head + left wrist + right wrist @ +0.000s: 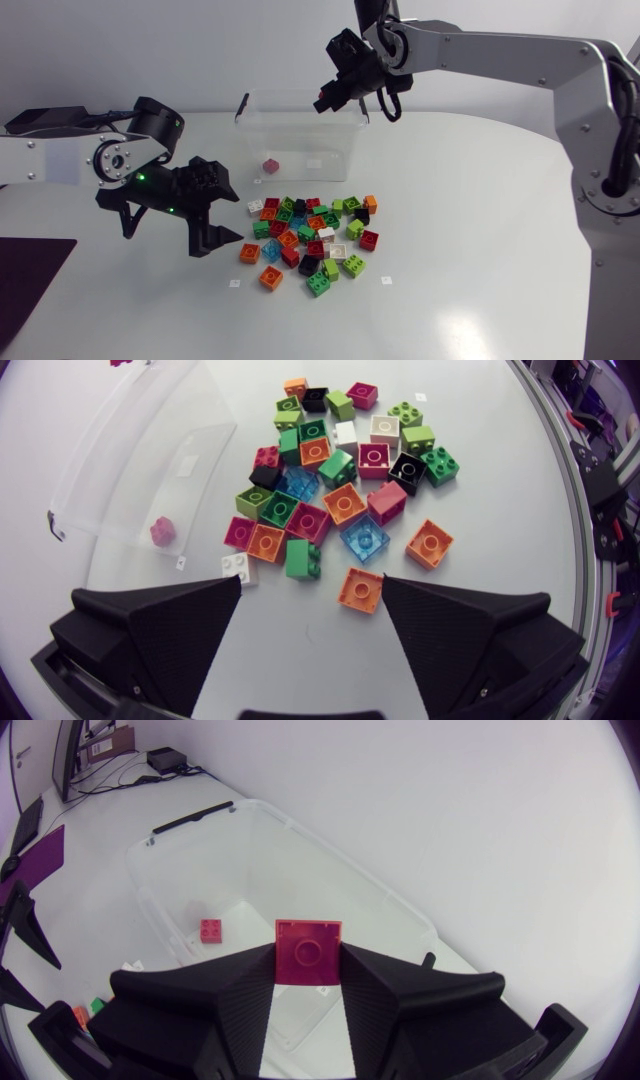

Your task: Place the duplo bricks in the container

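A heap of many-coloured duplo bricks (pixel 315 235) lies on the white table in front of a clear plastic container (pixel 300 135). One pink brick (pixel 270 164) rests on the container's floor. My right gripper (pixel 335 92) hangs over the container's far rim, shut on a dark red brick (pixel 308 952) that shows its hollow underside between the fingers. In the right wrist view the container (pixel 190 820) and the pink brick (pixel 211 930) lie below. My left gripper (pixel 222 210) stands open, just left of the heap. Ahead of the left gripper (pixel 312 585) are the bricks (pixel 340 470); an orange brick (pixel 360 589) is nearest.
A dark purple mat (pixel 30 265) lies at the table's front left corner. Two small white tags (pixel 235 283) sit on the table in front of the heap. The container has a black clip (pixel 243 102) on its left end.
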Robot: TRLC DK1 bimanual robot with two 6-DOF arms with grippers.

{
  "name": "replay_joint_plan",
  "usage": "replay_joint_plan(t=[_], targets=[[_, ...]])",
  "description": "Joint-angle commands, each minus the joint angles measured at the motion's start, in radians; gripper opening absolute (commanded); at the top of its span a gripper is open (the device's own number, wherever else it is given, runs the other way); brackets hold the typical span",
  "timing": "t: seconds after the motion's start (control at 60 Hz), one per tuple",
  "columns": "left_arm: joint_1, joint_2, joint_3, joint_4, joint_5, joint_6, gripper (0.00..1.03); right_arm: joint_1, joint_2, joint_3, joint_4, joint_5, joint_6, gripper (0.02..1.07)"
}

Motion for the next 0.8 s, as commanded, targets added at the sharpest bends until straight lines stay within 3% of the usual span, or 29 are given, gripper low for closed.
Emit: replay_joint_plan(t=[0.0, 0.033, 0.083, 0.117, 0.517, 0.783], targets=[[-0.003, 0.045, -0.038, -0.009, 0.003, 0.047, 0.98, 0.006, 0.067, 0.061, -0.024, 0.013, 0.013, 0.42], [-0.006, 0.054, -0.044, -0.009, 0.002, 0.057, 0.98, 0.003, 0.082, 0.081, -0.036, 0.015, 0.013, 0.58], [-0.011, 0.069, -0.047, -0.009, -0.001, 0.067, 0.98, 0.0, 0.107, 0.115, -0.064, 0.016, 0.016, 0.89], [-0.016, 0.075, -0.05, -0.009, -0.003, 0.072, 0.98, -0.003, 0.111, 0.123, -0.067, 0.018, 0.018, 1.03], [-0.062, 0.174, -0.07, 0.019, -0.021, 0.13, 0.98, 0.017, -0.05, 0.098, -0.182, 0.015, 0.004, 1.03], [-0.086, 0.263, -0.046, 0.054, -0.046, 0.141, 0.95, 0.047, -0.257, -0.17, -0.158, 0.009, -0.017, 1.03]])
